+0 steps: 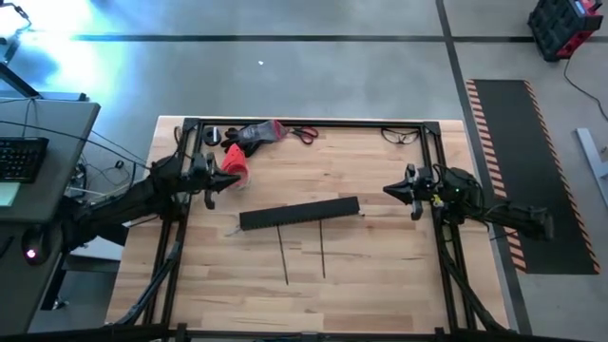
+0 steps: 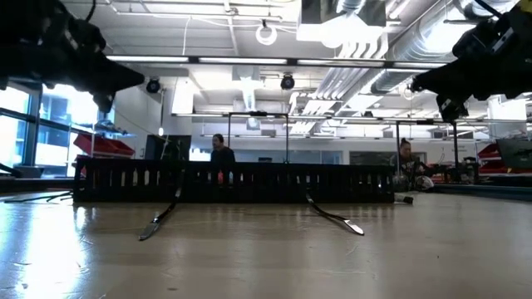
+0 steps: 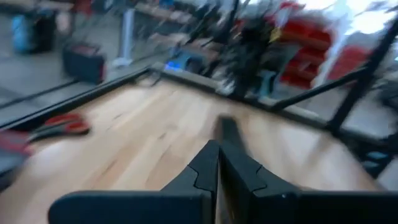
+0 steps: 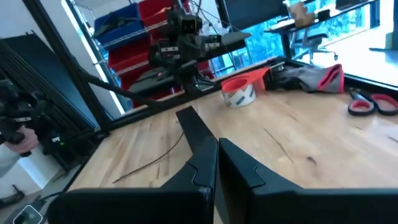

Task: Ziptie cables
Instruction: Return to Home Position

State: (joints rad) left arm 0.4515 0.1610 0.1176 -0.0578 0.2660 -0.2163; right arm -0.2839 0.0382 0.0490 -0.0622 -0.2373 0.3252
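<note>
Left end effector (image 1: 232, 180), right end effector (image 1: 389, 190): fingers together, empty, raised off bench (image 1: 380, 285), one each side of duct (image 1: 299, 214). Cables hidden, judged inside closed duct; two thin strands (image 1: 285, 256) trail out. Retract my arms high and slow; avoid strands and tape roll (image 1: 235, 161).

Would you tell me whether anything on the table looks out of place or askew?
The black cable duct lies slightly tilted mid-table, and two thin dark strands stick out from it across the bare wood rather than tucked inside.
</note>
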